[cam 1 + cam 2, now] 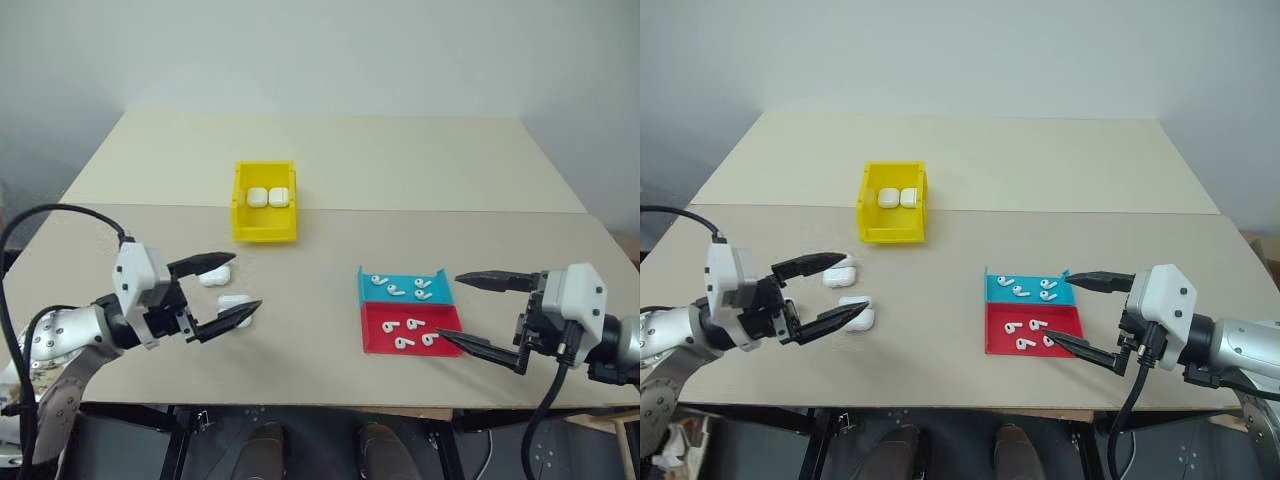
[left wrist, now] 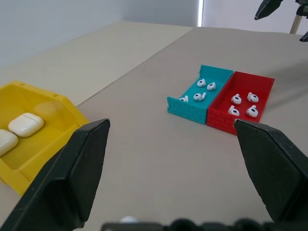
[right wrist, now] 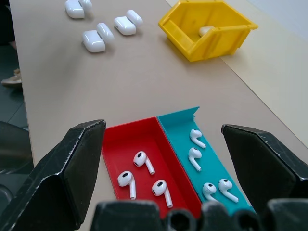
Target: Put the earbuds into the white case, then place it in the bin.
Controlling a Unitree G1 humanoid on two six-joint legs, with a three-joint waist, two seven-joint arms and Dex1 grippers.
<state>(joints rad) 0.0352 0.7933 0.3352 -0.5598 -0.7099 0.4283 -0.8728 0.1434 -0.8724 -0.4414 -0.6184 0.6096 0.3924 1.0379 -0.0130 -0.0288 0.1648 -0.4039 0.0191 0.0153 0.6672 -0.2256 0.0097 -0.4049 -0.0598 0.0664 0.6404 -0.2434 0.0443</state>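
Several white earbuds (image 1: 395, 291) lie in a shallow blue tray (image 1: 362, 285), and several more lie in the red tray (image 1: 368, 338) joined to it. My right gripper (image 1: 449, 306) hovers open just right of both trays, holding nothing. Three white cases (image 1: 215, 276) with flipped-open lids rest on the table at the left. My left gripper (image 1: 246, 281) hangs open over them, partly hiding the nearer cases (image 1: 237, 303). The yellow bin (image 1: 265, 230) stands further back with two closed white cases (image 1: 268, 197) inside.
The tan table (image 1: 320, 260) has a seam running across it under the bin. Its front edge runs close below both grippers. In the right wrist view the open cases (image 3: 94, 38) lie beyond the trays, left of the bin (image 3: 207, 33).
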